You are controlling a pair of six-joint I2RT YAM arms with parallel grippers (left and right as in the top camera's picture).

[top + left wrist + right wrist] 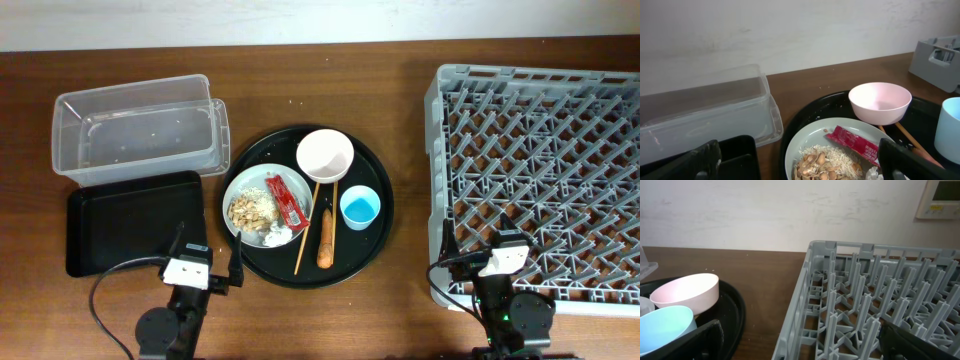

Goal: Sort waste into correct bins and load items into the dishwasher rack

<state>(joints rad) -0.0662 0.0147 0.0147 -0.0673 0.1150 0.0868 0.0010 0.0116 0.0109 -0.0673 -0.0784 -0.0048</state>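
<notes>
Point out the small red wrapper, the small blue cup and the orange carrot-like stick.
small red wrapper (287, 200): overhead view, middle of the strip.
small blue cup (360, 208): overhead view, inside bottom of the cup.
orange carrot-like stick (326, 238): overhead view, midway along its length.

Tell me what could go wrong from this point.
1. The red wrapper lies next to the food scraps on the plate; lifting it could scatter rice.
2. The chopsticks are thin and lie flat beside the carrot stick; a pinch might slip or catch both.
3. They could drop through the open lattice of the rack.
</notes>
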